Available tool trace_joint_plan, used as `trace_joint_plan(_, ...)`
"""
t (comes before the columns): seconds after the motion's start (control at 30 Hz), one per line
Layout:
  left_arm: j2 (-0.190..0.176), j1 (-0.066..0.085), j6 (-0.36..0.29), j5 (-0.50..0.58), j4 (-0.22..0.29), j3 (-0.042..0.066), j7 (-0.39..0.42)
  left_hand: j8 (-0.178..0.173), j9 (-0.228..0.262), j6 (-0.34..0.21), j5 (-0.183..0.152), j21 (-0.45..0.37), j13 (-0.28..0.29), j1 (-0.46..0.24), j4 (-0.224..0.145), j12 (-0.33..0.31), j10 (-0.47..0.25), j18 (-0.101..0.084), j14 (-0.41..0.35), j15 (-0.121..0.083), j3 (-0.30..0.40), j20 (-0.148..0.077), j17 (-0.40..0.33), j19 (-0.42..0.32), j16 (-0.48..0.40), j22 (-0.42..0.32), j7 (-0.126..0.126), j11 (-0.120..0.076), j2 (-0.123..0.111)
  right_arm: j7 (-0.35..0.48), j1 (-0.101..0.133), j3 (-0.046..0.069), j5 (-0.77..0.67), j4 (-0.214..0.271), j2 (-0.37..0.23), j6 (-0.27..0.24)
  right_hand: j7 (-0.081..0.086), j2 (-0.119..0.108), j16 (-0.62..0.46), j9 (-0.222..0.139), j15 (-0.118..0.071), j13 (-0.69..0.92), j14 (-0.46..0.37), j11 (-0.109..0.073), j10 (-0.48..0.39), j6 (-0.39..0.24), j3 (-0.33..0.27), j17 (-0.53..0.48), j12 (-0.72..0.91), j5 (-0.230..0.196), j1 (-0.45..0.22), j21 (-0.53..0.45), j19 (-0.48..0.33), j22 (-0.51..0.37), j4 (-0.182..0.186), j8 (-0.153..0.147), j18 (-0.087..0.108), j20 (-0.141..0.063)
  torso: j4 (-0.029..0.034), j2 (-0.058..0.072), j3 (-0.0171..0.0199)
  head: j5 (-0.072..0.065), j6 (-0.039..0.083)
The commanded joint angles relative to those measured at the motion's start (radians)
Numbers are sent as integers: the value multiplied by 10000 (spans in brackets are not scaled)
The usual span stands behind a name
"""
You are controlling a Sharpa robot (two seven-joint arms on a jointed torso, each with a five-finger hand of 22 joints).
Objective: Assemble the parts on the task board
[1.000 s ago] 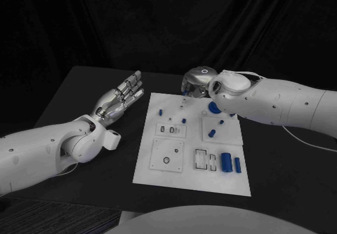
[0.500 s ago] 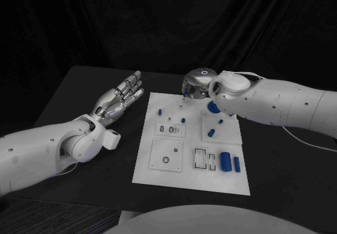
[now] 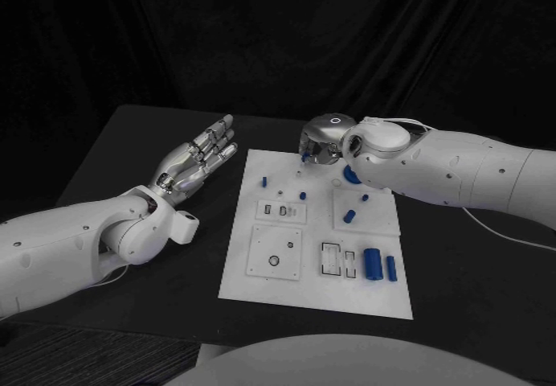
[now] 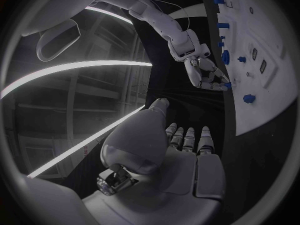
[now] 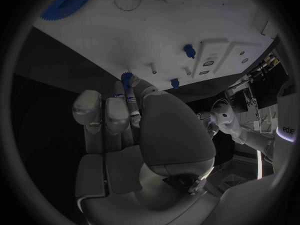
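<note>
Head camera looks steeply down on the black table [image 3: 151, 137], taking in the entire task board [image 3: 315, 297]. Left wrist camera sits behind the left hand [image 4: 165, 155], off the board's left edge. Right wrist camera sits close behind the right hand [image 5: 134, 135] over the board's far edge. All three views share the board.

**What we cannot make out**

In the head view, the right hand [image 3: 322, 143] and wrist cover part of the blue gear [image 3: 351, 174] on the task board [image 3: 315, 289]. We can tell that its fingertips [image 5: 128, 87] pinch the small blue part [image 5: 127, 78].
</note>
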Motion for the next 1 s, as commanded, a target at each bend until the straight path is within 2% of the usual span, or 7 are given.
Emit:
trace_joint_plan(0.03,13,25,136,-14,18,8,234,31,30,125,66,-59,-10,-133,-30,-35,1,168,-22,16,50,69,-14,7,-36,-17,154,-9,-8,-43,-62,5,-20,-27,23,154,-12,-52,5,12,82,-5,-17,-22,-70,-75,24,4,-33,-44,-17,45,-19,13,43,-16,-190,70,-1,0,-5,17,-18)
trace_joint_plan(0.7,46,25,222,-14,-19,8,162,99,80,473,66,-59,-10,-170,-68,-35,1,175,-22,25,98,84,-14,7,-36,-17,347,96,0,-55,-132,5,-20,-83,84,361,21,-123,-284,4,134,-4,-201,24,-277,-275,98,-363,-37,-96,-56,-162,-214,-129,125,-200,-143,129,-14,-16,-1,76,-18)
trace_joint_plan(0.83,46,25,231,-14,-29,8,139,99,80,473,66,-59,-10,-170,-68,-35,1,175,-22,25,98,84,-14,7,-36,-17,347,96,0,-85,-137,5,-20,-78,68,426,104,-229,-371,-52,226,-14,-289,148,-667,-587,122,-465,-46,-131,-149,-282,-325,-184,229,-361,-128,198,-25,-17,-2,98,-18)
trace_joint_plan(0.87,46,25,232,-14,-32,8,132,99,80,473,66,-59,-10,-170,-68,-35,1,175,-22,25,98,84,-14,7,-36,-17,347,96,0,-99,-140,5,-20,-79,62,439,31,-308,-404,-134,290,-12,-326,218,-1005,-938,105,-509,-32,-154,-208,-325,-362,-195,278,-377,-116,233,-26,-15,0,98,-18)
trace_joint_plan(0.93,47,25,236,-14,-39,8,120,103,82,490,65,-59,-10,-174,-70,-35,1,175,-22,28,101,86,-14,7,-36,-17,363,110,0,-174,-146,4,-20,-76,47,426,-233,-464,-544,-447,367,-16,-466,346,-1911,-2158,-28,-690,-42,-197,-332,-494,-496,-283,326,-374,-87,340,-31,-18,-1,97,-18)
trace_joint_plan(0.97,48,25,238,-14,-42,8,116,103,82,490,65,-59,-10,-174,-70,-35,1,175,-22,28,101,86,-14,7,-36,-17,363,110,0,-208,-149,4,-20,-78,42,405,-423,-467,-678,-594,401,-2,-598,367,-2457,-2699,-164,-861,-27,-226,-367,-654,-624,-387,290,-360,-52,379,-34,-19,-1,99,-18)
trace_joint_plan(1.0,50,25,241,-14,-46,8,111,108,85,517,65,-59,-10,-178,-74,-35,1,175,-22,30,103,88,-14,7,-36,-17,382,126,-1,-250,-151,4,-20,-84,34,363,-726,-471,-867,-860,464,-18,-774,458,-3189,-4375,-360,-1101,-36,-276,-446,-882,-801,-552,257,-442,-17,437,-32,-20,-1,93,-18)
